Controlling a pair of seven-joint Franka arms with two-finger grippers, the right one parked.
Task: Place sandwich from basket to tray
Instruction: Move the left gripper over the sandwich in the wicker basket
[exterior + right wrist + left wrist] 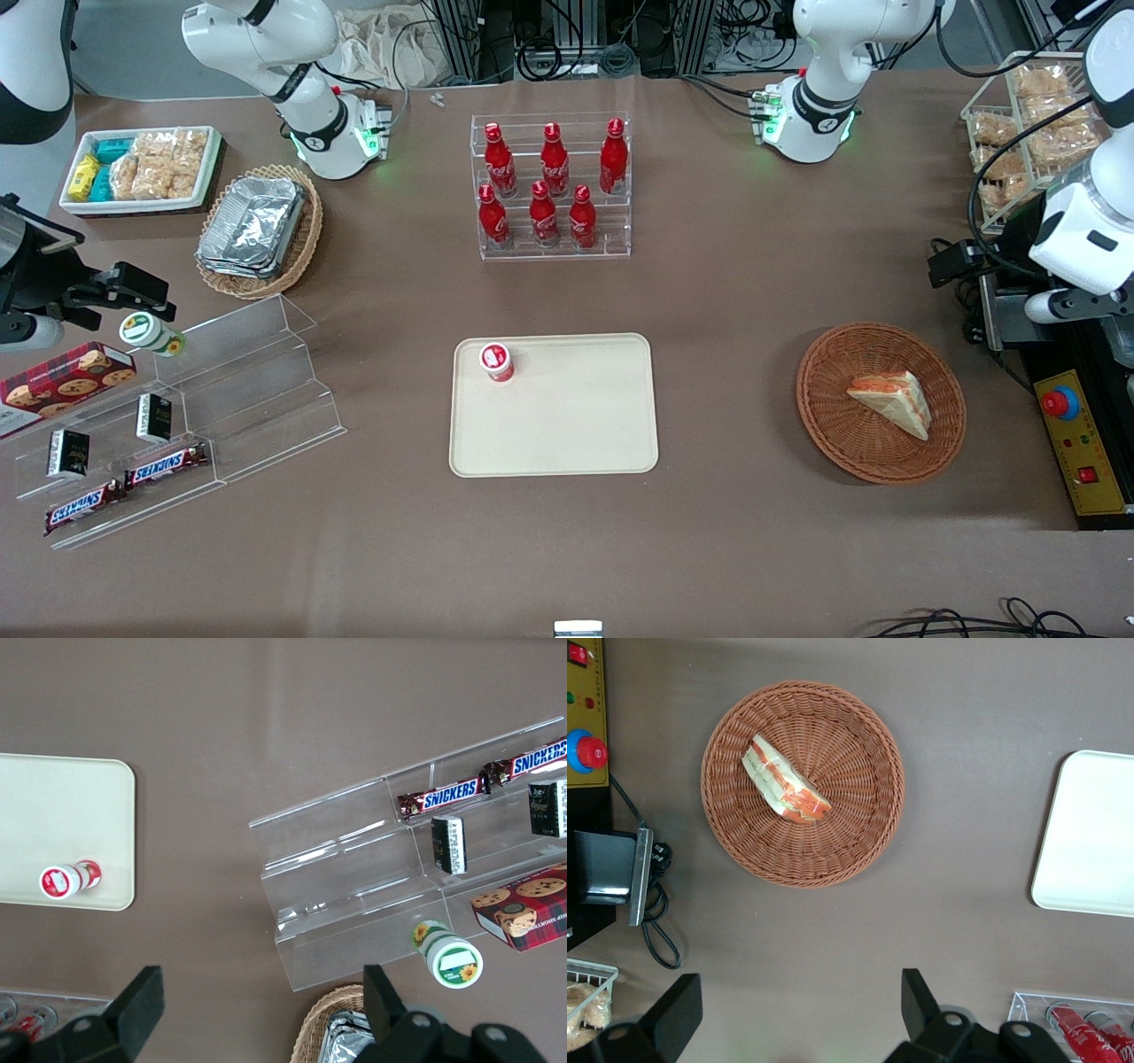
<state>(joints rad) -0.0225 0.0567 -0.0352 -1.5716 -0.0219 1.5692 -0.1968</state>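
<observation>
Wicker basket [881, 403] holding sandwich [893, 401] on brown tabletop [726, 292], apart from cream tray [567, 425]; open hand [799, 1010] above, empty.

One sandwich [893, 400], two baskets [833, 425], one tray [567, 434], six red bottles [554, 186], two Snickers bars [124, 486]; the open gripper [799, 1010] hangs above the table.

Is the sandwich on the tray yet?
No, the sandwich lies in the basket, the tray holds only a small red-and-white cup, and the open hand hovers above the table.
</observation>
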